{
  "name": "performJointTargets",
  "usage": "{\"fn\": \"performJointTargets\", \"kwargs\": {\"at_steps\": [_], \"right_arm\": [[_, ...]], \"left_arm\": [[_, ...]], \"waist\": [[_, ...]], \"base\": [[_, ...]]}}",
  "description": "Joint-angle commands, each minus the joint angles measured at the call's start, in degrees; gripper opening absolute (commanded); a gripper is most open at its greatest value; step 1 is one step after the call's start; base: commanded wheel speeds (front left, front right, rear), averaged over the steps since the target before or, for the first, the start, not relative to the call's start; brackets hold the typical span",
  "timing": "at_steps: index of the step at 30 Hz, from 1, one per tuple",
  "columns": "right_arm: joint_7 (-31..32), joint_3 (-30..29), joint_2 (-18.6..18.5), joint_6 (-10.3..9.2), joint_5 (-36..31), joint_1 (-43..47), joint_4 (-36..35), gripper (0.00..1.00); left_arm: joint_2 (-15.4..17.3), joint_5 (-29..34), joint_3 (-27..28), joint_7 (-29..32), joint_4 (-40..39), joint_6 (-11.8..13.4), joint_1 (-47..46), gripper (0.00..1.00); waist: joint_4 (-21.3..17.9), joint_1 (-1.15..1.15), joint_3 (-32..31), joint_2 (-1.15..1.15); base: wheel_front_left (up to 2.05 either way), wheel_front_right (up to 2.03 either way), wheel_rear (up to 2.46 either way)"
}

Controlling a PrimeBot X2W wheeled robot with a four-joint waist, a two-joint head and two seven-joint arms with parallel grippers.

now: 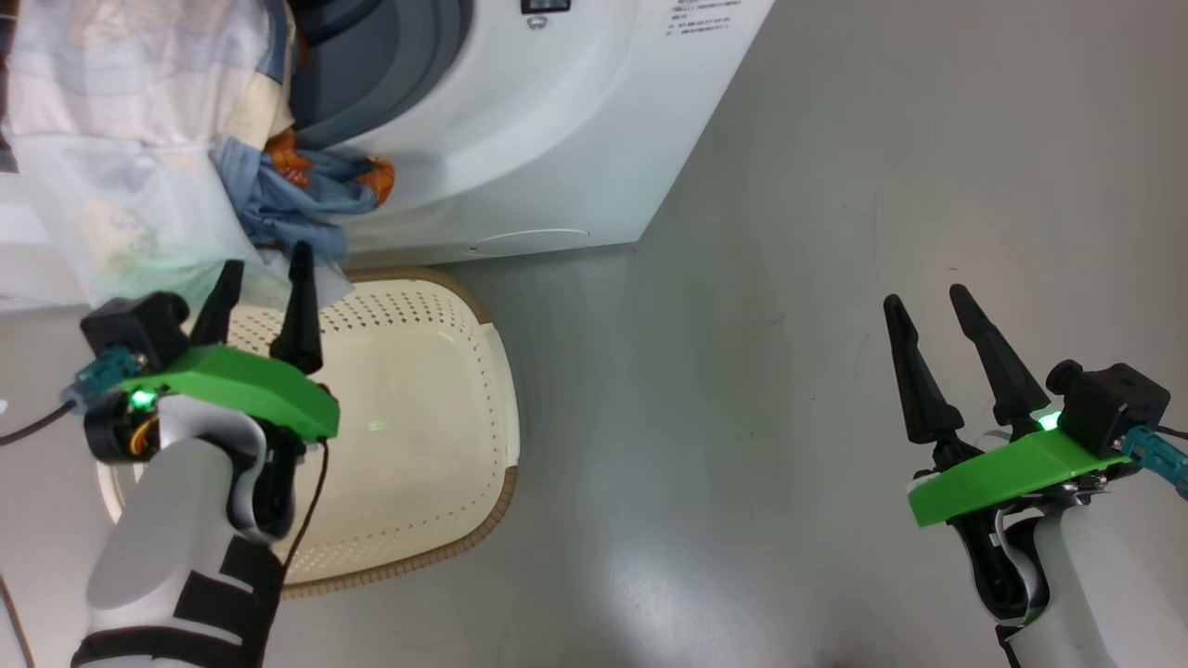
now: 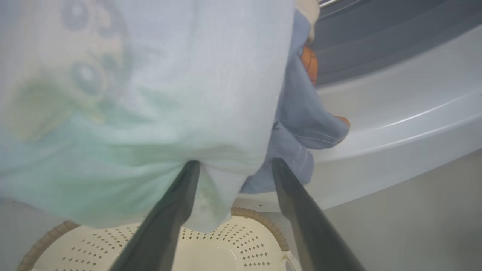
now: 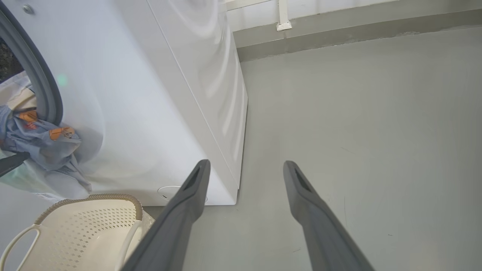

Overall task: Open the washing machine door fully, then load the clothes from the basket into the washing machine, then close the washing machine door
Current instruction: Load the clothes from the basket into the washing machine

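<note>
Left hand (image 1: pixel 267 257) splayed beside clothes (image 1: pixel 297 199); print (image 1: pixel 696 20) illegible.

The washing machine (image 1: pixel 557 139) is white, with a grey-blue seal (image 1: pixel 390 65). The clothes (image 1: pixel 297 195) are light blue with orange prints. A white cloth (image 2: pixel 150 94) bears a faint green and yellowish cartoon print. The basket (image 1: pixel 418 371) is cream, patterned with small perforations, and has a brown woven-look rim (image 1: pixel 506 501). The floor (image 1: pixel 789 325) is grey.

Cream perforated plastic basket (image 1: pixel 436 390) on grey floor (image 1: pixel 789 417), just before white front-loading washing machine (image 1: pixel 557 139); blue-and-white soft clothes (image 1: pixel 297 199) hang from its opening above basket.
</note>
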Motion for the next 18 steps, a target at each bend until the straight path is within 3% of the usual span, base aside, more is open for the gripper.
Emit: {"fn": "performJointTargets", "kwargs": {"at_steps": [1,13,18], "right_arm": [[-0.3,1.2,0.1,0.16,-0.3,0.2,-1.2,1.00],[-0.3,1.3,0.6,0.16,-0.4,-0.2,-1.2,1.00],[-0.3,1.5,0.7,0.16,-0.4,-0.6,-1.2,1.00]], "left_arm": [[2.1,-0.8,0.7,-0.4,-1.5,-0.1,-0.8,1.00],[3.1,-3.3,-1.9,-0.4,-1.8,-0.1,-3.7,1.00],[3.6,-3.1,0.6,-0.4,3.3,-0.1,-7.1,1.00]], "waist": [[-0.1,0.00,0.2,0.00],[-0.5,0.00,1.0,0.00],[-0.6,0.00,1.3,0.00]], "base": [[0.00,0.00,0.00],[0.00,0.00,0.00],[0.00,0.00,0.00]]}}
